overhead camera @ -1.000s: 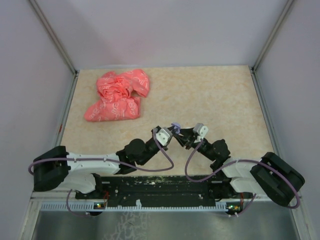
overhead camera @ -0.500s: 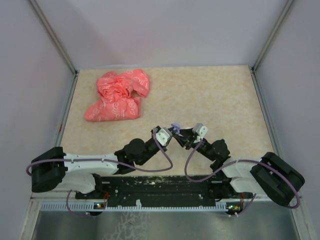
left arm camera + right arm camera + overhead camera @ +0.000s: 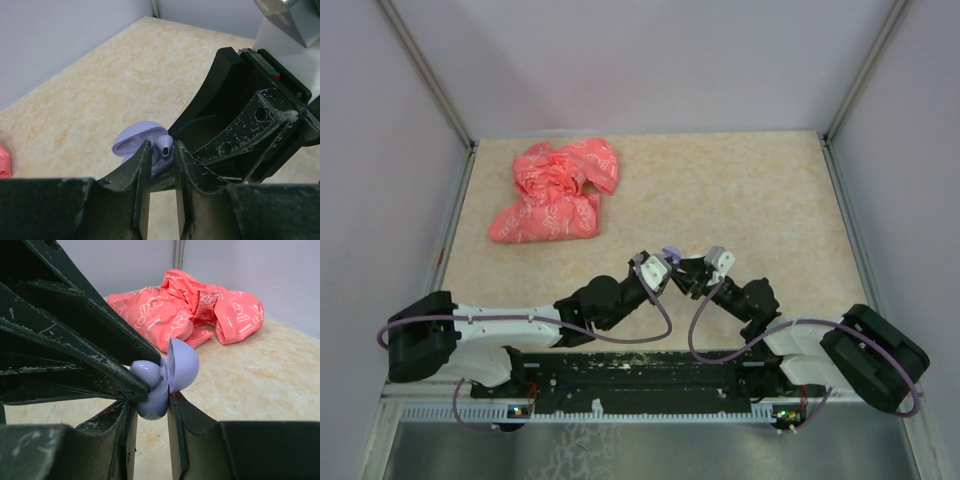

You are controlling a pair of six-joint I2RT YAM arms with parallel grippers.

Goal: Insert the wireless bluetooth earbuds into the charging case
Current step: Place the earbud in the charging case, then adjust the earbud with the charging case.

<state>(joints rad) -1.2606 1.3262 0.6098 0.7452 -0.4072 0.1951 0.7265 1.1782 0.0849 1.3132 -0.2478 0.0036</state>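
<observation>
A pale purple charging case [image 3: 670,252] hangs above the table near its front middle, lid open. My right gripper [image 3: 152,407] is shut on the case's body [image 3: 157,401], with the lid [image 3: 183,364] standing up behind its right finger. One pale purple earbud [image 3: 146,372] sits in the case. My left gripper [image 3: 162,146] reaches in from the left and straddles that earbud [image 3: 165,144], jaws a narrow way apart, close on both sides. Its finger [image 3: 80,347] lies against the bud in the right wrist view. No other earbuds show.
A crumpled pink-red patterned bag [image 3: 555,195] lies at the table's back left. Grey walls close in the table on three sides. Both arms meet tip to tip, the right gripper's black fingers [image 3: 240,117] filling the right of the left wrist view.
The left gripper has shifted a little to the right, toward the case, and its jaws have parted slightly. The right arm and the case have stayed put.
</observation>
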